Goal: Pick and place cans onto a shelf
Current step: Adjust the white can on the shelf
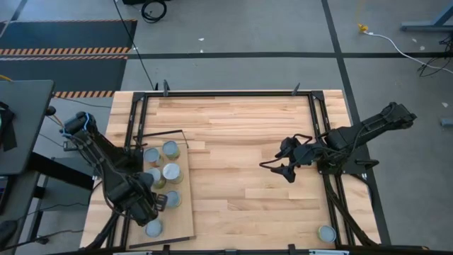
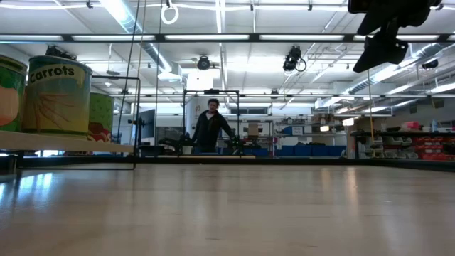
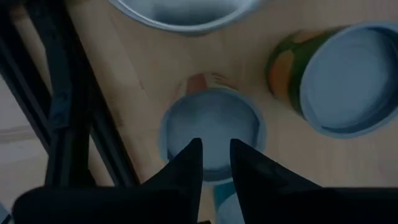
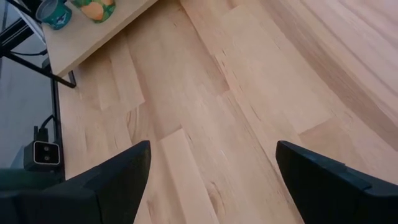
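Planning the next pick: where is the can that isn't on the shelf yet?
In the high view, the stray can stands on the tabletop at the right near corner, beside the black frame rail, nearer the right gripper and far from the shelf.

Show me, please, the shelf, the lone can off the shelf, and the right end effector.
shelf (image 1: 185, 212): high view, bare board.
lone can (image 1: 326, 234): high view, lid centre.
right end effector (image 1: 277, 164): high view, midway between its fingertips.
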